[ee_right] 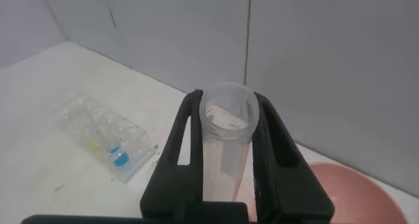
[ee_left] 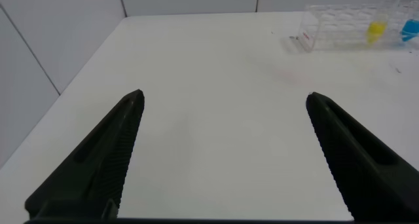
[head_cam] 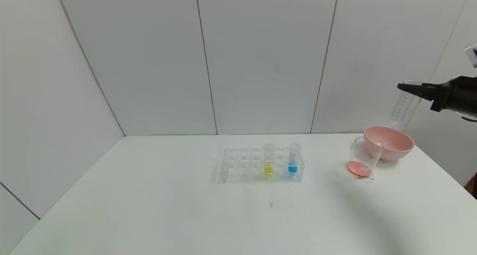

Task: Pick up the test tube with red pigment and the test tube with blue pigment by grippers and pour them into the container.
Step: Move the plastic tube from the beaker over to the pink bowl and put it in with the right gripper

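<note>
The right gripper (ee_right: 226, 142) is clamped on a clear graduated test tube (ee_right: 226, 135), one black finger pressed against each side of it. In the right wrist view the tube's open mouth faces the camera and its inside looks empty, with only faint marks on the wall. In the head view this gripper (head_cam: 404, 86) sits high at the right edge of the scene, well above the table (head_cam: 149, 210), and the held tube (head_cam: 401, 106) hangs down from the fingertips in front of the wall panels.

Below it, near the table's far right corner, stands the container (head_cam: 363, 158), a small clear beaker with orange-red liquid pooled at its bottom. It is just beside the pink bowl (head_cam: 389, 142), on the bowl's left.

Near the middle of the table is the clear tube rack (head_cam: 242, 165). The test tube with blue pigment (head_cam: 293, 159) stands upright in it at the right end, and a tube with yellow liquid (head_cam: 268, 159) stands a little to its left.

The left gripper (ee_left: 222, 155) hovers over bare table well to the rack's left, fingers spread wide and holding nothing.
</note>
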You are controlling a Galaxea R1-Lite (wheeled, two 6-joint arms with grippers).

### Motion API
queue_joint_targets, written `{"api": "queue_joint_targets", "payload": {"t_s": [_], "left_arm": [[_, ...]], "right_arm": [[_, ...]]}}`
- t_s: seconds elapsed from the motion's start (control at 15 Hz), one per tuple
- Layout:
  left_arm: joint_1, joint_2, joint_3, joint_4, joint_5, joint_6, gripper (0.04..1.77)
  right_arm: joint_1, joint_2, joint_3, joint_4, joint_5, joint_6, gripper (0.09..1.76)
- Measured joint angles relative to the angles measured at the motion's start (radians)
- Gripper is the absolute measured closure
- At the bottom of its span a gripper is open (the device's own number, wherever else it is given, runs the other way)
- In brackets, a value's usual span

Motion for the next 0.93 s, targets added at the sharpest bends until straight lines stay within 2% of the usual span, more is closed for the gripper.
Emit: {"api": "queue_joint_targets", "payload": {"t_s": [0.2, 0.47, 0.67, 0.93], "left_arm": [[0.000, 0.000, 0.000, 0.000, 0.000, 0.000, 0.05], [0.000, 0.000, 0.000, 0.000, 0.000, 0.000, 0.05], [0.000, 0.000, 0.000, 0.000, 0.000, 0.000, 0.05], [0.000, 0.000, 0.000, -0.001, 0.000, 0.000, 0.05]], "right_arm": [[-0.001, -0.006, 0.049, -0.016, -0.005, 0.006, 1.36], [-0.004, 0.036, 0.037, -0.054, -0.046, 0.002, 1.36], [-0.013, 0.139, -0.036, -0.105, -0.120, 0.002, 1.36], [-0.026, 0.309, -0.201, -0.116, -0.224, 0.002, 1.36]]}}
